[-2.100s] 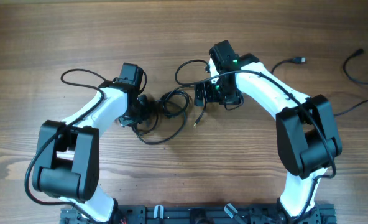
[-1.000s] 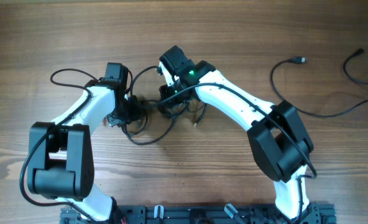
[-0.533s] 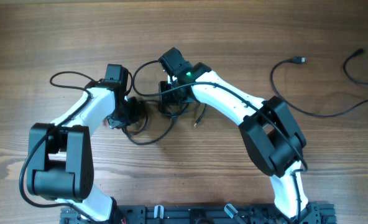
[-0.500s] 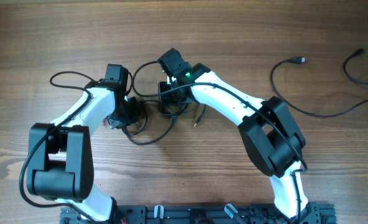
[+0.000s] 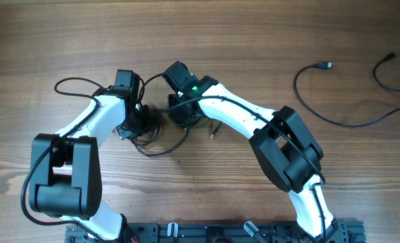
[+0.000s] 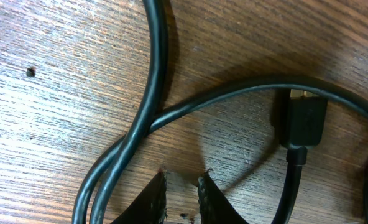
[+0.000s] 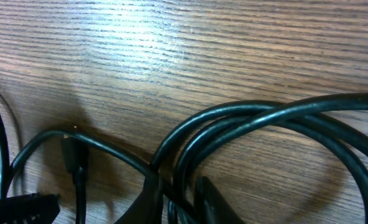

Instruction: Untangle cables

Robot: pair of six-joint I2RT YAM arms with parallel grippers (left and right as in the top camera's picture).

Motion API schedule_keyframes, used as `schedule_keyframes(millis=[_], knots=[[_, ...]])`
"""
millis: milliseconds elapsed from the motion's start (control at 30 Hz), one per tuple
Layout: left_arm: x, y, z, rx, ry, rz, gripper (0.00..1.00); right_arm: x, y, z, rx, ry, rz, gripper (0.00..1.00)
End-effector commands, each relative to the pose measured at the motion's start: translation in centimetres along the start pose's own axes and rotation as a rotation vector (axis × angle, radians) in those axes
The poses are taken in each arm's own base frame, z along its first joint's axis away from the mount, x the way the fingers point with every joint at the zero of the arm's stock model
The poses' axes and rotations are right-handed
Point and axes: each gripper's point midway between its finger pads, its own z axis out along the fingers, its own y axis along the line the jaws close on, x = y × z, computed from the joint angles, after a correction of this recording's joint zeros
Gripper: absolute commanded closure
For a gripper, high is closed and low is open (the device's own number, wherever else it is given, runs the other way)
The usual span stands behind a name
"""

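A knot of thin black cables (image 5: pixel 163 153) lies on the wooden table between my two grippers. My left gripper (image 5: pixel 144 121) is at the knot's left side. In the left wrist view its jaws (image 6: pixel 182 193) are nearly closed, with only bare wood between the tips. Two strands (image 6: pixel 156 81) pass just left of them, and a plug (image 6: pixel 303 121) lies to the right. My right gripper (image 5: pixel 184 113) presses into the knot's right side. Seen from the right wrist, it (image 7: pixel 178 202) is still partly open around a strand of the looping cables (image 7: pixel 265 121).
A separate black cable (image 5: pixel 299 91) with a plug end curves across the table at the right. Another cable (image 5: pixel 382 77) lies in the far right corner. The arm bases (image 5: pixel 220 233) stand along the near edge.
My right arm has swung left from the table's middle and brought its gripper into the knot, close to the left gripper. The left arm has barely moved.
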Motion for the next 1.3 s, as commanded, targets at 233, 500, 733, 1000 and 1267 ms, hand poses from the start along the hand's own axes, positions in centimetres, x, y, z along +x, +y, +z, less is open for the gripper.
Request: schedule_keyframes(millis=[233,500,733,1000,1267], knots=[[3.2,4.7,2.1,-0.210,0.101,-0.021,0.96,0.0,-1.5,2.5,0.001,0.034,0.131,0.67],[4.3,5.2,2.0,-0.232,0.140,-0.027,0.96,-0.4,-1.8,2.4,0.002,0.025,0.189,0.67],[5.2,5.7,2.1,-0.240,0.155,-0.018,0.96,-1.3,-1.7,2.0,-0.111,0.077,0.251,0.61],[2.4,3.8,-2.3,-0.130,-0.043,-0.024,0.96,-1.0,-2.7,1.2,-0.180,0.162,0.263,0.57],[3.8,4.6,-1.9,-0.139,-0.028,-0.050,0.96,0.7,-1.8,1.4,-0.156,0.195,0.210,0.63]])
